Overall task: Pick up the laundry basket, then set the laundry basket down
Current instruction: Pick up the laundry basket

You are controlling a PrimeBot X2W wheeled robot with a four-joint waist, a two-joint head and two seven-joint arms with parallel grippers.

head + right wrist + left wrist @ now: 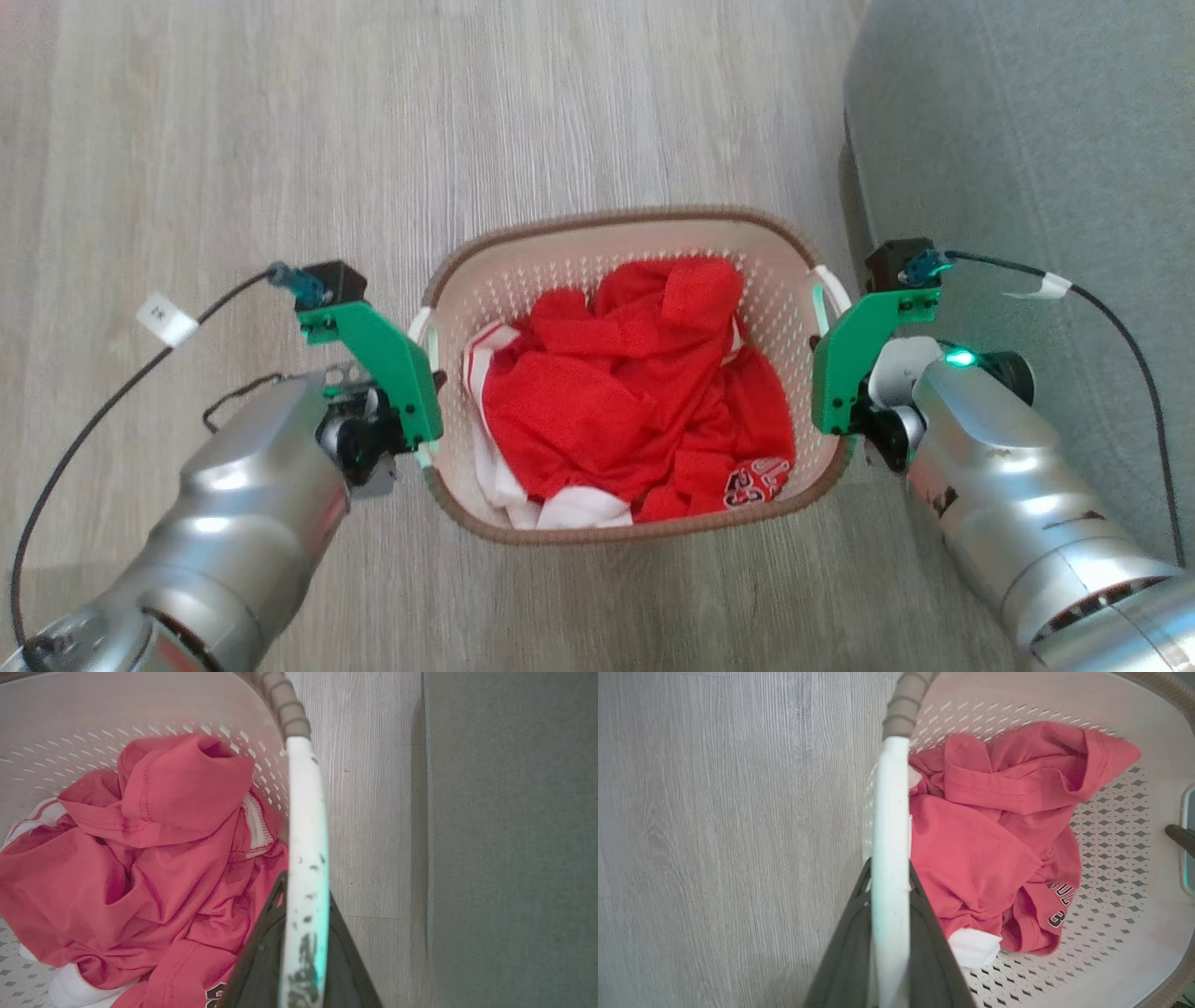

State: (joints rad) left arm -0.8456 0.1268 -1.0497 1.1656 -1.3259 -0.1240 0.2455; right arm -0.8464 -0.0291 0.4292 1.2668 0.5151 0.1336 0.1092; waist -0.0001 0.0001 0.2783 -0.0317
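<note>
While in laundry basket [635, 217], red "23" jersey [607, 392].

Both forearms are silver-grey shells, the left forearm [252, 476] at seven o'clock of the head view and the right forearm [1008, 485] at four o'clock, the latter with a glowing green light [957, 357] at its wrist end. Each wrist carries a bright green angular bracket [387, 359] studded with small dark screws and topped by a black camera block [334, 278], from which a thin black cable [229, 291] with a white label [166, 317] loops away. In the wrist views the jaws of the left gripper [890, 872] and the right gripper [306, 882] are dark, flat wedges narrowing toward their tips.
</note>
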